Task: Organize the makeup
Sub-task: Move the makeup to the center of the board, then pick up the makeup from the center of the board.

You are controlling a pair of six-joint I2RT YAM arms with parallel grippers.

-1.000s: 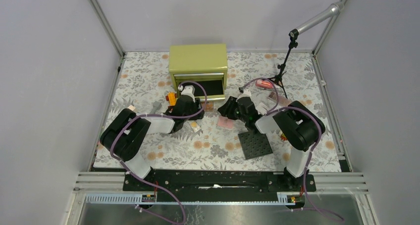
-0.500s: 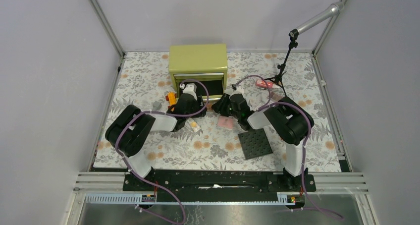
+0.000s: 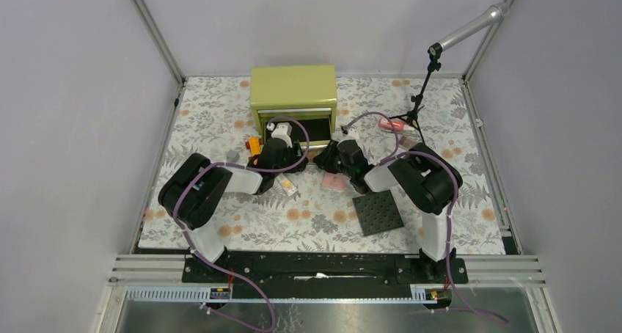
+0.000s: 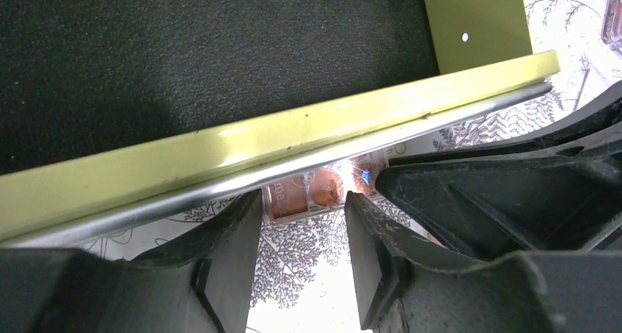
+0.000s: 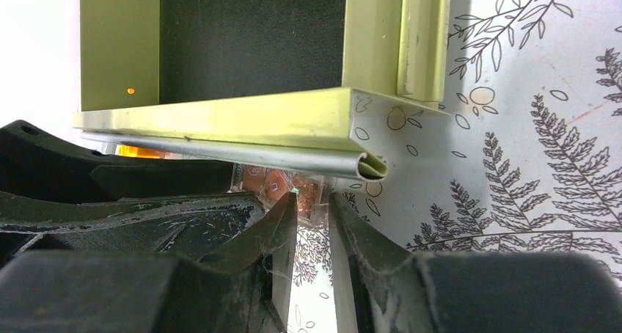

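Under the front lip of the drawer [image 4: 293, 138], at the centre of both wrist views, lies a clear compact [image 4: 304, 194] with copper pans, probably why both arms crowd there. Your left gripper [image 4: 301, 212] stands open, a finger either side of it. Your right gripper [image 5: 312, 208], narrowly parted, holds nothing, the compact just beyond its tips.

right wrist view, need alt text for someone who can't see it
Two black fingers, narrowly apart, point at a clear compact with copper-toned pans. It lies on a floral cloth, tucked under the metal front lip of an open, dark-lined yellow-green drawer.
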